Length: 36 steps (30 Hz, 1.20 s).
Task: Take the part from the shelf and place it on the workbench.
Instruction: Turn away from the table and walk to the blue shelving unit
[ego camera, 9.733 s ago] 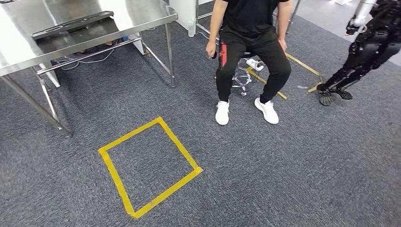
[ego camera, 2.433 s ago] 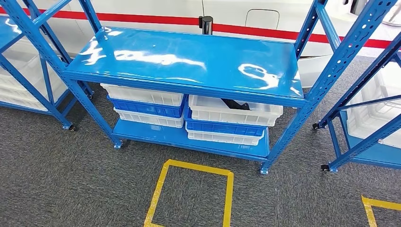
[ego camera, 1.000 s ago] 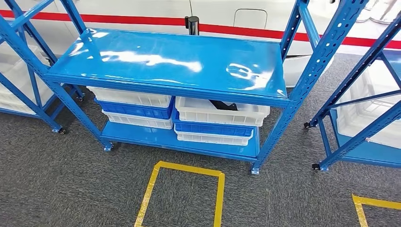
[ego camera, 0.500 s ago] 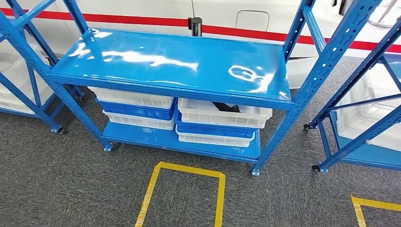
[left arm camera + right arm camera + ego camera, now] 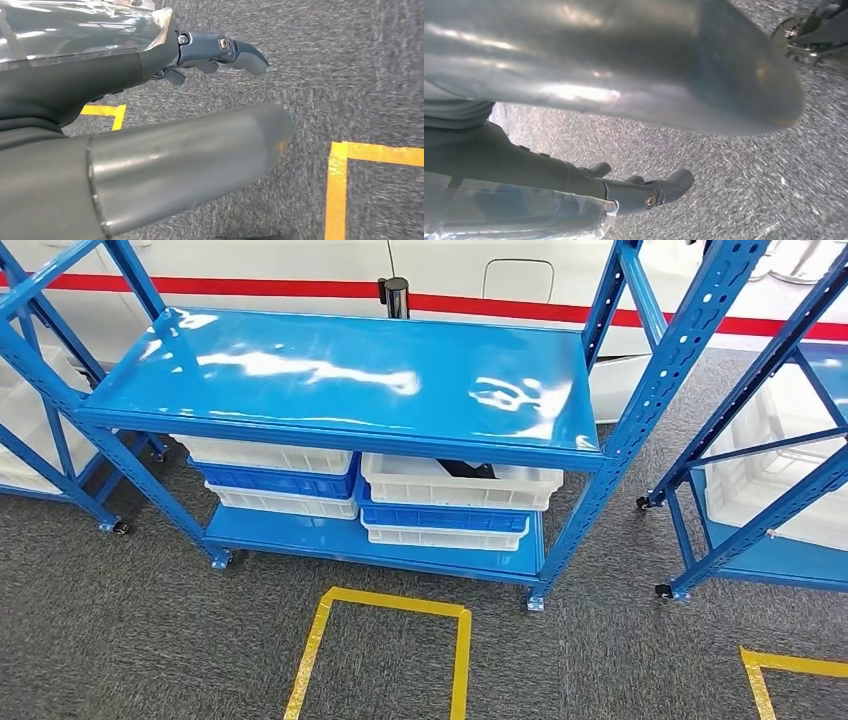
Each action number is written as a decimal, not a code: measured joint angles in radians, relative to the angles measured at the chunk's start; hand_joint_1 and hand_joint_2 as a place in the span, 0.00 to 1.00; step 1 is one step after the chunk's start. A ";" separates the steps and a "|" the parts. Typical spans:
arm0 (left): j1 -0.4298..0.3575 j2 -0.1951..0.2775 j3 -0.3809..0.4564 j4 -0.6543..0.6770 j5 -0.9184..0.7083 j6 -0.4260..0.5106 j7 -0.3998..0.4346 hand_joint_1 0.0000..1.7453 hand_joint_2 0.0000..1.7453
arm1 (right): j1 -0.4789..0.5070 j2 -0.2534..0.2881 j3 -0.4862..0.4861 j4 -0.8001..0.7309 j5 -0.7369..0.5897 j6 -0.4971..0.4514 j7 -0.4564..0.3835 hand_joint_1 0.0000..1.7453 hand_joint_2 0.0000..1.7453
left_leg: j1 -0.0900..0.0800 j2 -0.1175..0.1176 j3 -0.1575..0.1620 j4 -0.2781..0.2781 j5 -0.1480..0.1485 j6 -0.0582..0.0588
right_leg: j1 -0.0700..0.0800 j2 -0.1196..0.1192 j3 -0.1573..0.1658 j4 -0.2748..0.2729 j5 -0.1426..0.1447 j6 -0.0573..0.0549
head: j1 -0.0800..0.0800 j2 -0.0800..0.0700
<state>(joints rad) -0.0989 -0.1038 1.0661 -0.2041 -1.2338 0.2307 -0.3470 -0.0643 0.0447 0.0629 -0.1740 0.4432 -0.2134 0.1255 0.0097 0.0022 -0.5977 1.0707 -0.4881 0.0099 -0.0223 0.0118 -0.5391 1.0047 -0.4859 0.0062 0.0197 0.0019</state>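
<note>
Hung over coarse grey carpet point(image 5: 150, 640), the left hand point(image 5: 150, 130) with smooth grey thumb and dark fingers point(image 5: 235, 50) spread apart, nothing held; likewise the right hand point(image 5: 624, 100), fingers point(image 5: 664, 187) loosely extended, thumb well off them, nothing held. Nearest on the floor, a square outline of yellow tape point(image 5: 390, 602), a second corner of tape point(image 5: 790, 665) off to the right. Beyond that, a blue steel rack point(image 5: 340, 370) on small castors, uprights perforated, top shelf glossy and glaring with reflected light. Under it, on the low shelf, two stacks of ribbed plastic crates: white over blue over white on the left point(image 5: 275, 455), and the same on the right point(image 5: 455, 485). Lay in that right top crate, a dark part point(image 5: 468, 470), mostly hidden by the shelf edge. Flanked by further blue racks point(image 5: 760, 440) holding white bins. Farthest, a white wall point(image 5: 250, 260) with a red stripe and a short black post point(image 5: 396, 295).
</note>
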 joint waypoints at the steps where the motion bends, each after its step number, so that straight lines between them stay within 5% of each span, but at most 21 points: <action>1: -0.001 -0.001 0.000 0.000 0.000 0.000 0.006 0.00 0.25 | -0.001 0.001 0.000 0.000 0.000 0.001 0.000 0.00 0.00 | -0.001 -0.002 0.019 -0.043 0.016 0.002 | 0.004 0.001 0.000 0.001 -0.003 0.003 | 0.000 0.000; 2: -0.001 -0.003 0.000 0.000 -0.001 0.000 0.010 0.00 0.50 | -0.001 0.001 0.000 0.000 0.000 0.002 -0.001 0.00 0.00 | -0.003 -0.004 0.028 -0.062 0.020 0.002 | 0.009 0.002 -0.002 0.003 -0.007 0.004 | 0.001 0.000; 4: -0.002 -0.007 0.000 0.000 -0.001 0.002 0.017 0.00 1.00 | 0.000 0.000 0.000 0.000 0.001 0.002 -0.005 0.00 0.50 | -0.009 -0.004 0.029 -0.064 0.022 0.001 | 0.014 0.001 -0.006 0.003 -0.011 0.005 | 0.001 0.000; 6: -0.001 -0.009 0.001 0.000 0.003 0.005 0.023 0.00 1.00 | 0.001 0.000 -0.001 0.000 0.002 0.000 -0.011 0.00 1.00 | -0.016 -0.005 0.029 -0.064 0.021 0.006 | 0.012 0.000 -0.006 0.000 -0.010 0.009 | 0.001 0.000; 13: 0.009 -0.006 -0.040 -0.002 0.068 -0.003 0.053 0.00 1.00 | 0.013 0.000 -0.009 -0.002 -0.033 0.015 -0.018 0.00 1.00 | -0.021 -0.005 0.029 -0.063 0.019 0.019 | 0.009 0.000 0.003 -0.010 -0.007 0.019 | 0.001 0.000; 15: 0.018 -0.002 -0.075 -0.006 0.119 -0.013 0.066 0.00 0.50 | 0.021 -0.001 -0.011 -0.006 -0.051 0.024 -0.019 0.00 1.00 | -0.022 -0.005 0.029 -0.063 0.018 0.021 | 0.008 0.000 0.004 -0.011 -0.007 0.021 | 0.001 0.000; 17: 0.028 0.002 -0.114 -0.012 0.173 -0.023 0.079 0.00 0.00 | 0.029 -0.002 -0.012 -0.012 -0.070 0.033 -0.022 0.00 0.50 | -0.023 -0.005 0.029 -0.062 0.018 0.021 | 0.007 0.000 0.005 -0.011 -0.007 0.021 | 0.001 0.000; 19: 0.038 0.007 -0.155 -0.019 0.226 -0.033 0.092 0.00 0.00 | 0.037 -0.004 -0.013 -0.018 -0.089 0.042 -0.027 0.00 0.00 | -0.023 -0.005 0.029 -0.062 0.018 0.021 | 0.006 0.000 0.006 -0.011 -0.007 0.021 | 0.001 0.000; 31: 0.100 0.034 -0.429 -0.067 0.550 -0.095 0.172 0.00 0.00 | 0.090 -0.016 -0.025 -0.072 -0.202 0.096 -0.058 0.00 0.00 | -0.019 -0.005 0.032 -0.063 0.016 0.023 | 0.006 0.000 0.001 -0.011 -0.008 0.022 | 0.001 0.000; 36: 0.108 0.037 -0.464 -0.073 0.591 -0.104 0.182 0.00 0.00 | 0.096 -0.017 -0.028 -0.079 -0.217 0.103 -0.061 0.00 0.00 | -0.019 -0.005 0.032 -0.063 0.016 0.022 | 0.006 0.000 0.001 -0.011 -0.008 0.022 | 0.001 0.000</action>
<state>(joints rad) 0.0088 -0.0667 0.6022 -0.2771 -0.6432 0.1264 -0.1648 0.0320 0.0275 0.0350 -0.2526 0.2262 -0.1109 0.0643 -0.0093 -0.0028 -0.5655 1.0080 -0.4719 0.0324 -0.0159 0.0120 -0.5378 0.9935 -0.4934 0.0278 0.0210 0.0019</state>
